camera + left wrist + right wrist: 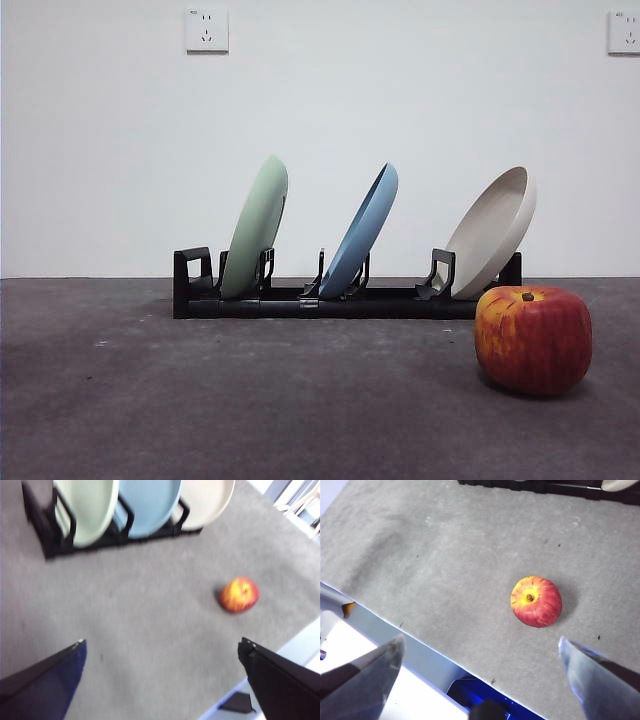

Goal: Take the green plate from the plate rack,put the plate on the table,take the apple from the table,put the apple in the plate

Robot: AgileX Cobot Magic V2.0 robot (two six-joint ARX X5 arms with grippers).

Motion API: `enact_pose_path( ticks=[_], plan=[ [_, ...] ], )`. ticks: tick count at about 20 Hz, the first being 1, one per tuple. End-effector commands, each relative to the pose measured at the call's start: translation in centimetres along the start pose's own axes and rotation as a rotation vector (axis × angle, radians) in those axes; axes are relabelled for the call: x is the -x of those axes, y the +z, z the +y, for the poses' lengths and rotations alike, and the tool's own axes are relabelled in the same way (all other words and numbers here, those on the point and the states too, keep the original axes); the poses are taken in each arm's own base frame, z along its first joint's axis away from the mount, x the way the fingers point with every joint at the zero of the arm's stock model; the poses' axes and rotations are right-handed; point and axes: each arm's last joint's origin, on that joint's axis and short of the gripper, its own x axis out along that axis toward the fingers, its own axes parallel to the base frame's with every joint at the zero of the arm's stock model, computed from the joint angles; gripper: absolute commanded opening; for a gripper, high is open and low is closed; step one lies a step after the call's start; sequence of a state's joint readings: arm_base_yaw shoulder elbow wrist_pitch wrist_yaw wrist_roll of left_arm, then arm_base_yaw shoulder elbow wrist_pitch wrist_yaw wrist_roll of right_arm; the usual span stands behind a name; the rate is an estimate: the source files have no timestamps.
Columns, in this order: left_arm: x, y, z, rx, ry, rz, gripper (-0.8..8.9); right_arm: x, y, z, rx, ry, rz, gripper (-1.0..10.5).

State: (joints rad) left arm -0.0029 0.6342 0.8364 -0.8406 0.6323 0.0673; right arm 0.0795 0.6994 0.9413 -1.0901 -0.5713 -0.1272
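On the worktop (250, 400) the plate rack (300, 298) stands near the far wall, its upright holders keeping three plates on edge and leaning the same way. That is why each can be reached by its rim from above. The green plate (255, 228) sits in the slot at one end, the blue plate (362, 230) in the middle, and the beige plate (492, 232) at the other end. Each is apart from its neighbour, which should leave room for a jaw to slip in beside the green one.

The apple (533, 340) rests stem up on the worktop, in front of the rack's beige-plate end and clear of it. Open worktop lies before the green plate's end, a likely spot to set that plate down.

Neither arm shows in the front view, so both seem to hang high; only the right one waits, while the left is already moving. The left tool (162, 652) is spread wide with nothing between its jaws; its camera looks down on the rack with the green plate nearest its side, so I judge it the natural one for the plate. The right tool (480, 652) is likewise wide open and empty, with the apple below it, well placed for the later pick. No step of the task is done yet
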Motion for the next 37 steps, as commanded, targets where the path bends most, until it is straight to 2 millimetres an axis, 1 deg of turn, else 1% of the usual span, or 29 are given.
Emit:
enact_pose_path(
  ticks=[1, 3, 5, 7, 10, 12, 15, 18, 22, 25, 29, 34, 35, 37],
  plan=[
    [-0.7, 1.7, 0.1, -0.018, -0.027, -0.022, 5.05, 0.0, 0.1, 0.0, -0.001, 0.001, -0.004, 6.3],
    [-1.8, 3.5, 0.3, -0.044, -0.056, -0.028, 5.04, 0.0, 0.1, 0.0, -0.001, 0.001, -0.004, 6.3],
    [-3.5, 5.5, 0.4, -0.060, -0.081, -0.029, 5.04, 0.0, 0.1, 0.0, -0.001, 0.001, -0.004, 6.3],
    [-5.4, 7.5, 0.3, -0.096, -0.064, -0.029, 5.03, 0.0, 0.1, 0.0, -0.001, 0.001, -0.004, 6.3],
    [-8.9, 10.5, 0.2, -0.142, -0.051, -0.034, 5.03, 0.0, 0.1, 0.0, -0.001, 0.001, -0.004, 6.3],
    [-11.5, 12.2, 0.4, -0.159, -0.046, -0.041, 5.03, 0.0, 0.1, 0.0, -0.001, 0.001, -0.004, 6.3],
    [-15.6, 14.1, 1.2, -0.165, -0.038, -0.027, 5.03, 0.0, 0.1, 0.0, -0.002, 0.001, -0.003, 6.3],
    [-19.6, 15.2, 2.4, -0.159, -0.030, -0.005, 5.03, 0.0, 0.1, 0.0, -0.003, 0.001, -0.003, 6.3],
    [-24.2, 15.6, 4.2, -0.146, -0.024, 0.027, 5.03, 0.0, 0.1, 0.0, -0.011, 0.001, -0.003, 6.3],
    [-26.6, 15.0, 5.2, -0.140, -0.006, 0.040, 5.03, 0.0, 0.1, 0.0, -0.020, 0.001, -0.004, 6.3],
    [-28.5, 14.0, 6.1, -0.131, 0.003, 0.055, 5.03, 0.0, 0.1, 0.0, -0.021, 0.001, -0.004, 6.3],
    [-29.8, 13.1, 6.5, -0.099, 0.004, 0.090, 4.91, 0.0, 0.1, 0.0, -0.021, 0.001, -0.004, 6.3],
    [-30.0, 13.0, 6.6, -0.095, 0.004, 0.094, 4.47, 0.0, 0.1, 0.0, -0.020, 0.001, -0.004, 6.3],
    [-30.1, 12.9, 6.5, -0.098, -0.001, 0.095, 3.25, 0.0, 0.1, 0.0, -0.020, 0.001, -0.004, 6.3]
  ],
)
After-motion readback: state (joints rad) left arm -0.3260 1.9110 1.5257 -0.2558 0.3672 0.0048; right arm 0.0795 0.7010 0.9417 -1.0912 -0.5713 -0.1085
